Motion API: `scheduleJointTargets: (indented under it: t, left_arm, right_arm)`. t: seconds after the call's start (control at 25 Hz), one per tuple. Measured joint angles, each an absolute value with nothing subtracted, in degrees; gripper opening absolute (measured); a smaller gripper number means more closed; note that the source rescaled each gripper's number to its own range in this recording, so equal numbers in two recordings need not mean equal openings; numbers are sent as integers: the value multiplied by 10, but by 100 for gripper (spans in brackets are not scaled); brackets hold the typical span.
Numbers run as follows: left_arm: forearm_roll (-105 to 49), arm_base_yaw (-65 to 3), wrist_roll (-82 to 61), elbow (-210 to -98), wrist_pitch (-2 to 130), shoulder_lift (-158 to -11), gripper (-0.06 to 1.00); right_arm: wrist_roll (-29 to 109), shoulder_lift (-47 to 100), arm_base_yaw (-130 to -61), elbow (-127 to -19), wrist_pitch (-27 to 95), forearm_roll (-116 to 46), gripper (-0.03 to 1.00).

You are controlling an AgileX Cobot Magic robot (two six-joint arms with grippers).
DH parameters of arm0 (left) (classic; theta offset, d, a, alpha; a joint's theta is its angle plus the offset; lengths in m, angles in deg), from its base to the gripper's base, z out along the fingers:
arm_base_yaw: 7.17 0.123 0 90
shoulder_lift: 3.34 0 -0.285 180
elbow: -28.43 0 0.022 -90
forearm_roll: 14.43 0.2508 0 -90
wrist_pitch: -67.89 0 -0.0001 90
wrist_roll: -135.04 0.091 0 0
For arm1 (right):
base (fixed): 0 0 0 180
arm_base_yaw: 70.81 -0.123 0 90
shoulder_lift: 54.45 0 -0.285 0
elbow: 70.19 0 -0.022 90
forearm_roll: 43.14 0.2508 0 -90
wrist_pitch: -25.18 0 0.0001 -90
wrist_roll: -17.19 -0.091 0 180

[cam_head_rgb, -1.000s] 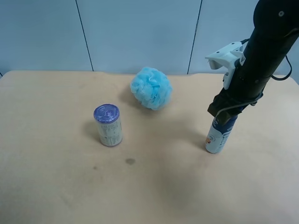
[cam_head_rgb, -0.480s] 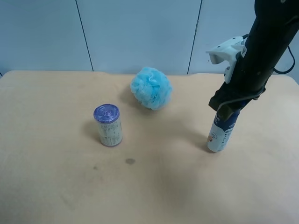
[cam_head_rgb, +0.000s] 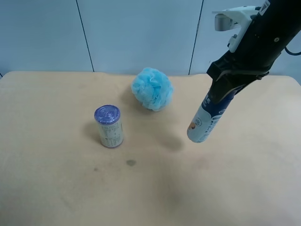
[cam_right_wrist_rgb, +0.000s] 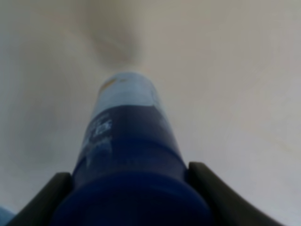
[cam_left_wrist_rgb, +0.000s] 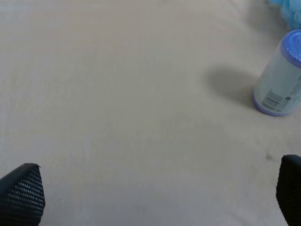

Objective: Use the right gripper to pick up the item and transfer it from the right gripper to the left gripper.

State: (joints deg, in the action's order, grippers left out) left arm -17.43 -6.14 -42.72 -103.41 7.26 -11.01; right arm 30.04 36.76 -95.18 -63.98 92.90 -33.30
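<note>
The item, a slim bottle point(cam_head_rgb: 205, 120) with a dark blue top and a white lower part with a small orange picture, hangs tilted above the table, off the surface. My right gripper point(cam_head_rgb: 225, 92), on the black arm with the white bracket, is shut on its blue upper part. The right wrist view shows the bottle point(cam_right_wrist_rgb: 124, 141) held between the two fingers, its white end pointing away over the table. My left gripper point(cam_left_wrist_rgb: 155, 190) is open and empty above bare table; only its two black fingertips point(cam_left_wrist_rgb: 21, 193) show. It is out of the exterior high view.
A short purple-lidded can point(cam_head_rgb: 109, 126) stands left of centre on the tan table point(cam_head_rgb: 56, 179); it also shows in the left wrist view point(cam_left_wrist_rgb: 281, 77). A fluffy light-blue bath puff point(cam_head_rgb: 151, 88) lies behind the middle. The bottle's shadow falls between the puff and the bottle.
The right gripper has lifted the bottle off the table and carried it up and to the left, tilting it. The can and the puff have not moved.
</note>
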Motion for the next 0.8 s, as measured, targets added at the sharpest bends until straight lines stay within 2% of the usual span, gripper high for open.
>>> scheduleJointTargets:
  t: [0.44,0.8]
  left_arm:
    - [-178,-61,-425,-1034,73,-110,100]
    - [-211,-61,-389,-1041,73,-130,100]
  right_arm:
    - [306,352,-1057,-676,922,-266,0]
    - [326,352,-1086,-724,909,-193,0]
